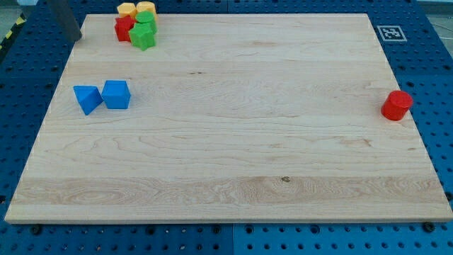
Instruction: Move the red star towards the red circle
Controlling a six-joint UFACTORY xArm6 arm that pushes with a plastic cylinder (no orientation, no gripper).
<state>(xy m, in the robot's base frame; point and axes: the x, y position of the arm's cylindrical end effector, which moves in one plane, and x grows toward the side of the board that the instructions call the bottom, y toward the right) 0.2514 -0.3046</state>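
The red star [124, 29] lies at the view's top left of the wooden board [233, 142], packed in a cluster with two green blocks [144, 35] and two yellow blocks [128, 9]. The red circle [396, 105], a short cylinder, stands far off at the board's right edge. A dark, blurred rod comes down at the top left corner; my tip [76, 37] is left of the cluster, a short way from the red star and not touching it.
A blue triangular block [87, 98] and a blue cube [116, 94] sit side by side near the board's left edge. A black-and-white marker tag [391, 32] is at the top right corner. Blue perforated table surrounds the board.
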